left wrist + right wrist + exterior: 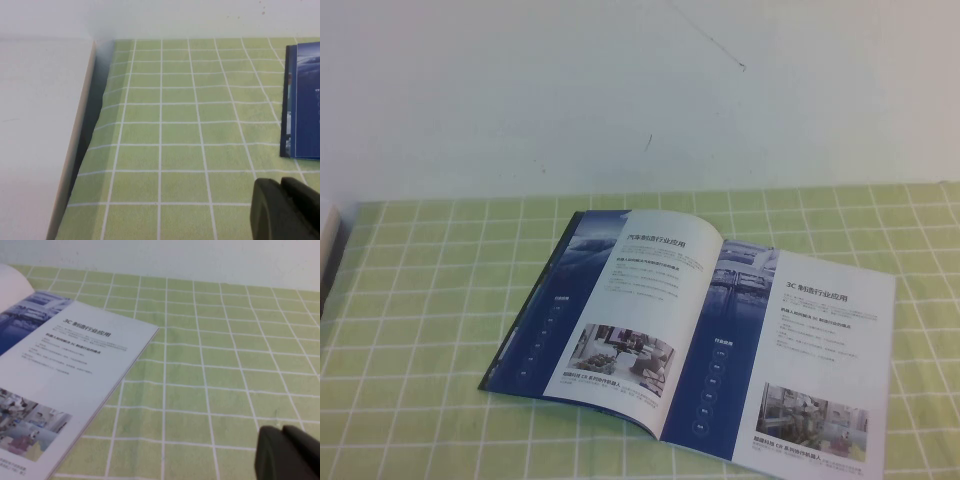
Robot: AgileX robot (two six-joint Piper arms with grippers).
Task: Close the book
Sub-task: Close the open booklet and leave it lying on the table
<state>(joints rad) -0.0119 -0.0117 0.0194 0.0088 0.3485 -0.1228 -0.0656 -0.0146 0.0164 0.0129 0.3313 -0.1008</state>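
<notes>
An open book (pixel 700 340) with blue and white pages lies flat on the green checked cloth, its middle pages bulging up at the spine. The left wrist view catches its dark blue left edge (pixel 302 100); the right wrist view shows its white right page (pixel 65 385). My left gripper (pixel 281 186) hovers over the cloth to the book's left, its two dark fingers pressed together, holding nothing. My right gripper (pixel 282 432) hangs over the cloth to the book's right, fingers likewise together and empty. Neither gripper appears in the high view.
A green checked tablecloth (pixel 420 330) covers the table. A white board or box (pixel 35 135) borders the cloth on the far left, also glimpsed as a pale edge (pixel 326 250). A white wall (pixel 620 90) stands behind the table.
</notes>
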